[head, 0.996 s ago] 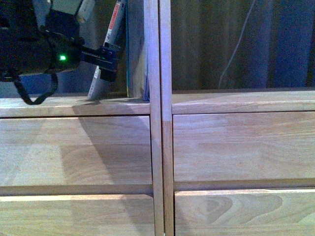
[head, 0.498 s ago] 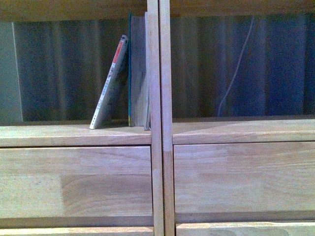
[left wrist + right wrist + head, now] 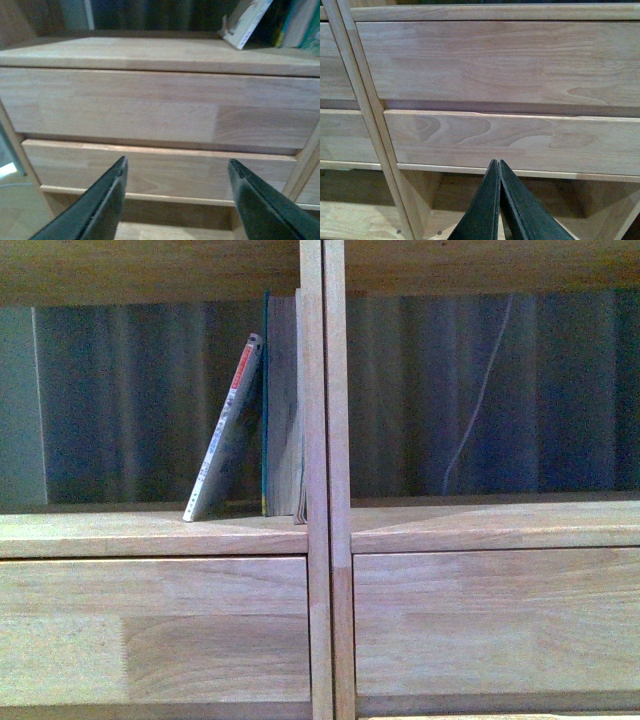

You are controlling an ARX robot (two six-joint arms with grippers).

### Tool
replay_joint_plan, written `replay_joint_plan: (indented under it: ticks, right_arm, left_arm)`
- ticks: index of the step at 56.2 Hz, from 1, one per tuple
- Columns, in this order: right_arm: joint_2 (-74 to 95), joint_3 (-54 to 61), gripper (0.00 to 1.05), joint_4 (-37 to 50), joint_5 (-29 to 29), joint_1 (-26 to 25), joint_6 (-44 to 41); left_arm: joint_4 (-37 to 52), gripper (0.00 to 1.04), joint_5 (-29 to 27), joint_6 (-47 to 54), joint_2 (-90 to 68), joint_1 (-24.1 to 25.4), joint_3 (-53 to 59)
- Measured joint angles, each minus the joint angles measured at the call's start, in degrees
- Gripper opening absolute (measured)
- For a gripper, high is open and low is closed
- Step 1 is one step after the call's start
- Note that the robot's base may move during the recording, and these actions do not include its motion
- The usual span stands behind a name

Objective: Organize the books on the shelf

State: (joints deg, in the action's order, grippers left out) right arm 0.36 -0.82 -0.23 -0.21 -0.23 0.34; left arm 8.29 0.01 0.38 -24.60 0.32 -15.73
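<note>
Two books (image 3: pixel 280 410) against shelf (image 3: pixel 150 530) upright, left claw (image 3: pixel 175 200) wide, right claw (image 3: pixel 499 200) closed empty

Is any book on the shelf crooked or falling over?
Yes. The thin white book leans sideways, its top resting against the thick green book, which stands straight beside the middle post. Nothing has fallen.

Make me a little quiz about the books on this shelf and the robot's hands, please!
1. True or false: the thin whitish book stands straight up.
2. Which side of the central upright holds the books: left or right compartment?
3. Which hand is open: the left hand or the right hand?

Key
1. False. It leans toward the teal-green book.
2. The left compartment.
3. The left hand; the right hand's fingers are pressed together, holding nothing.
</note>
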Motion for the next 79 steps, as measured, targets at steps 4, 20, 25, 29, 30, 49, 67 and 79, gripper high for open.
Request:
replay_joint_plan:
  ticks: [4, 20, 25, 29, 30, 49, 67, 79]
  right_arm:
    - [0.0, 0.0, 0.03, 0.0, 0.0, 0.0, 0.0]
    - [0.0, 0.0, 0.03, 0.0, 0.0, 0.0, 0.0]
    - [0.0, 0.0, 0.03, 0.0, 0.0, 0.0, 0.0]
    - [0.0, 0.0, 0.03, 0.0, 0.0, 0.0, 0.0]
    - [0.0, 0.0, 0.03, 0.0, 0.0, 0.0, 0.0]
    - [0.0, 0.0, 0.03, 0.0, 0.0, 0.0, 0.0]
    - [0.0, 0.0, 0.03, 0.0, 0.0, 0.0, 0.0]
    - [0.0, 0.0, 0.03, 0.0, 0.0, 0.0, 0.0]
  left_arm:
    - [0.5, 0.37, 0.0, 0.0, 1.6, -0.1, 1.9]
    - [1.1, 0.03, 0.0, -0.3, 6.6, -0.2, 7.5]
    - [1.1, 0.03, 0.0, -0.3, 8.3, -0.2, 9.0]
    - [1.1, 0.03, 0.0, -0.2, 9.3, -0.2, 9.6]
    - [1.1, 0.03, 0.0, -0.2, 9.6, -0.2, 9.8]
    - [-2.1, 0.03, 0.0, -0.2, 14.8, -0.2, 12.3]
    - [-8.4, 0.03, 0.0, -0.3, 24.0, -0.2, 15.0]
    - [-8.3, 0.04, 0.0, -0.3, 24.2, -0.2, 15.0]
